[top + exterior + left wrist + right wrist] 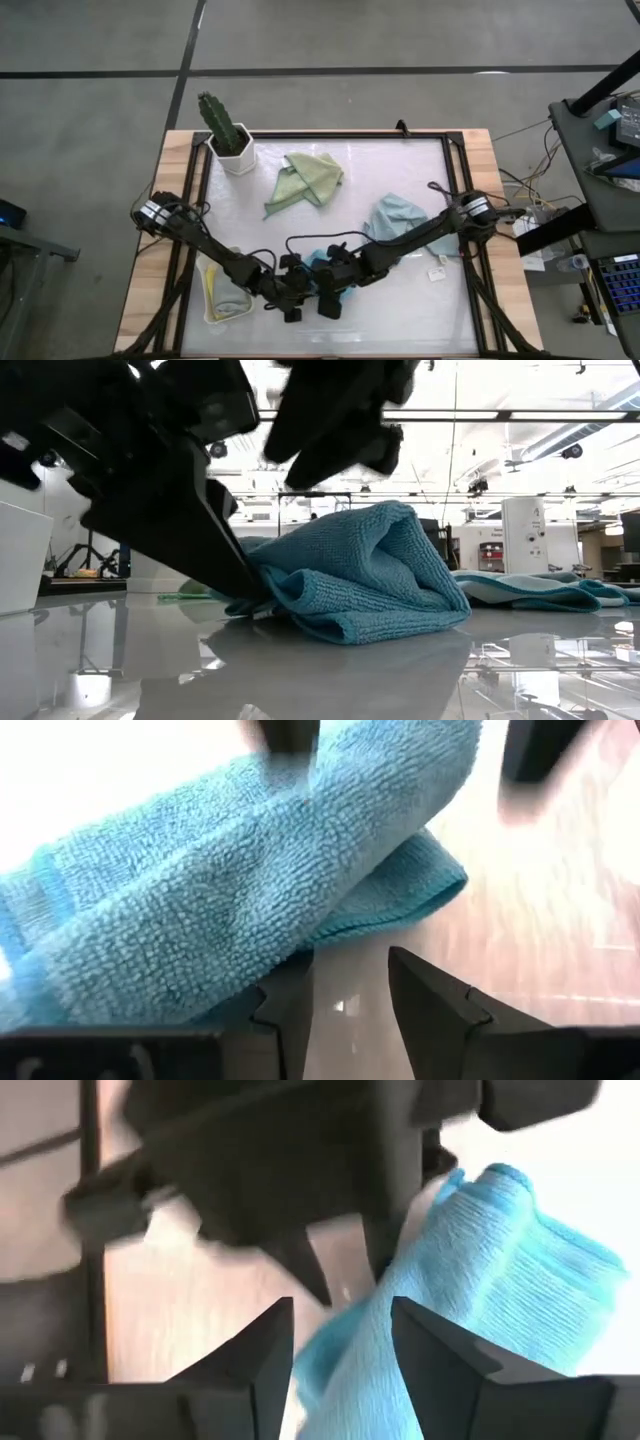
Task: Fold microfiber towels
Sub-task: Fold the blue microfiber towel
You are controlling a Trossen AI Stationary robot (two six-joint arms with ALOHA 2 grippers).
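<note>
Right gripper (pixel 342 1342) parted, empty, lifted off teal towel (pixel 360 575) lying just ahead; left gripper (pixel 350 995) nearer, parted at its edge.

A potted cactus (pixel 224 128) in a white pot stands toward eleven o'clock on the white tabletop (pixel 400 170). At seven o'clock lies a white rectangular tray (pixel 209 300). A small white tag (pixel 437 273) rests toward four o'clock.

A grey concrete floor (pixel 330 35) (crossed by dark seams) surrounds the glossy white surface (pixel 400 170); ceiling light strips (pixel 520 415) glow overhead.
</note>
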